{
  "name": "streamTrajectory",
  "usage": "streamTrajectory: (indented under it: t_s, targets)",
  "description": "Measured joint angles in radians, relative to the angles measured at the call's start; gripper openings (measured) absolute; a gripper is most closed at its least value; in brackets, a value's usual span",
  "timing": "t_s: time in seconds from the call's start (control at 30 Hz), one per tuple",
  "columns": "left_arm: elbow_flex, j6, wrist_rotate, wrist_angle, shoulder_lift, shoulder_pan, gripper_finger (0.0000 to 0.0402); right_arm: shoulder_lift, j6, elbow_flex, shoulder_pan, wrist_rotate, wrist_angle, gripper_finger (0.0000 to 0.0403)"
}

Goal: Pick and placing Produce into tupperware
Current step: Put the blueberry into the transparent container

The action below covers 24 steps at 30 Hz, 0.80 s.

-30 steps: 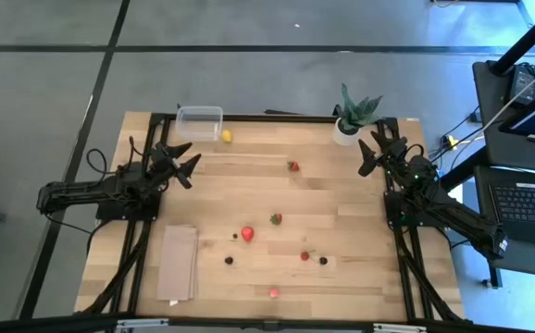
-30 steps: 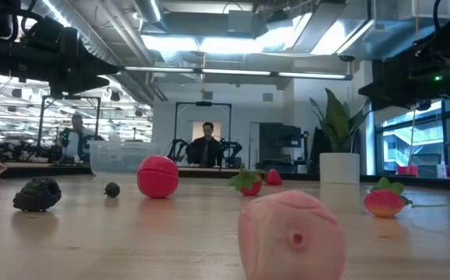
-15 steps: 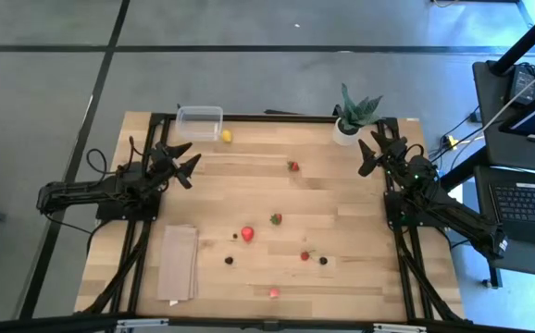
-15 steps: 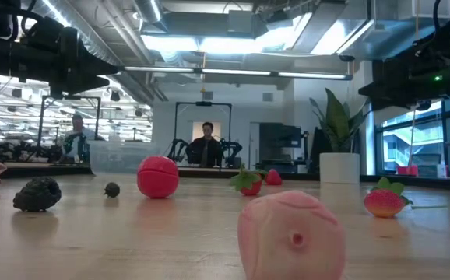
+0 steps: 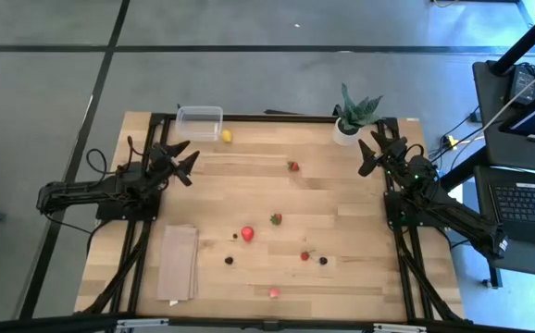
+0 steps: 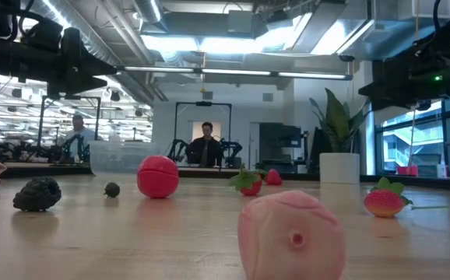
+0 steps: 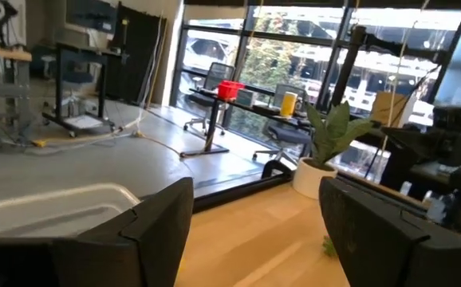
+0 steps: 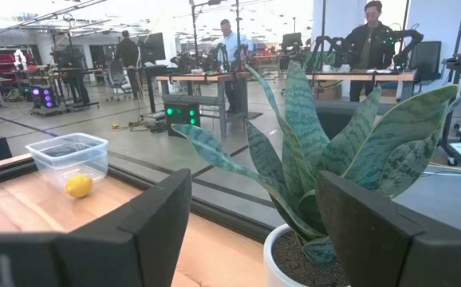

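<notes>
Honestly not much has changed over the last second: the left tool [image 5: 183, 161] has nudged slightly toward the far side of the counter [image 5: 342, 203], jaws wide and holding nothing, while the right tool [image 5: 376, 154] sits just where it was near the plant [image 5: 357, 113], also wide and empty. So I'd say the task hasn't really kicked off yet. The tupperware [image 5: 199, 122] is at the far left corner, empty, with the yellow piece [image 5: 226, 136] just beside it on the wood. The rest of the produce is scattered mid-counter and nearer: a red ball [image 5: 247, 234], strawberries [image 5: 292, 166], dark berries [image 5: 230, 261] and a pink one [image 5: 273, 292]. Nothing's been picked up.
</notes>
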Motion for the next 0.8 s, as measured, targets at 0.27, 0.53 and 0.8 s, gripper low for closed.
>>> streamTrajectory:
  t_s: [0.27,0.53,0.8]
  targets:
    - [0.0,-0.004,0.052,0.012,0.0,0.0,0.0263,0.0,0.002,0.0,0.0,0.0,0.0,0.0269]
    - [0.112,0.087,0.209,-0.035,0.096,0.0,0.0263,0.0,0.089,0.0,0.0,0.0,0.0,0.0269]
    - [0.478,0.315,0.375,-0.332,0.475,-0.011,0.0263,0.0,0.108,0.0,0.0,0.0,0.0,0.0269]
